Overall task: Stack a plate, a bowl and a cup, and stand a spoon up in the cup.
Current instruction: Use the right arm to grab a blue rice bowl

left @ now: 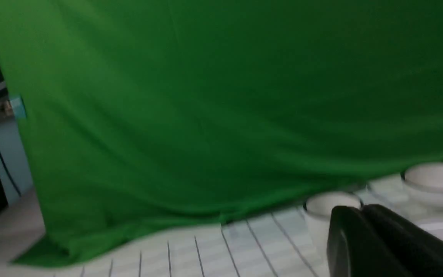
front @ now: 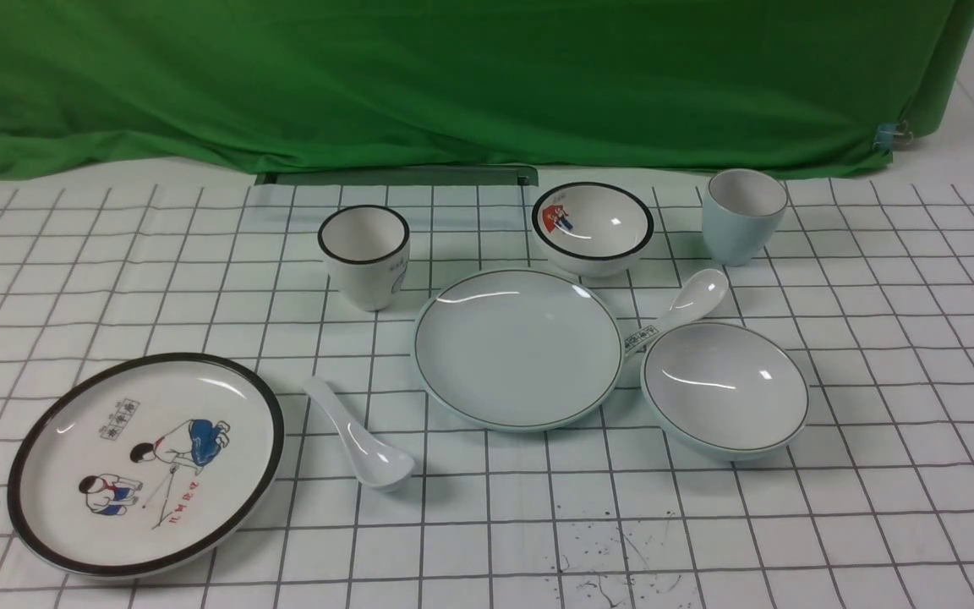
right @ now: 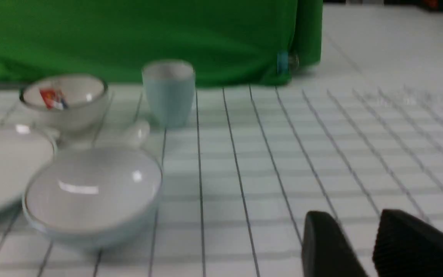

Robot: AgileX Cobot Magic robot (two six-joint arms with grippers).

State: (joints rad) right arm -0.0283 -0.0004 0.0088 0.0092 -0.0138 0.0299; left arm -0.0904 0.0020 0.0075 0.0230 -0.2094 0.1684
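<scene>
The pale blue-green plate [front: 518, 347] lies mid-table, with the matching shallow bowl [front: 724, 389] just to its right. The pale blue cup [front: 741, 216] stands upright at the back right. The plain white spoon [front: 360, 436] lies left of the plate, bowl end toward me. My left gripper [left: 362, 209] is shut and empty, well above the table's left side. My right gripper [right: 354, 219] is open and empty, to the right of the bowl [right: 90, 192], the plate [right: 6, 165] and the cup [right: 169, 92]. Neither gripper shows clearly in the front view.
A black-rimmed white cup [front: 364, 254] and a small picture bowl [front: 593, 224] stand at the back. A labelled spoon [front: 681, 309] lies between plate and bowl. A cartoon plate [front: 145, 461] lies front left. A green cloth [front: 453, 76] hangs behind.
</scene>
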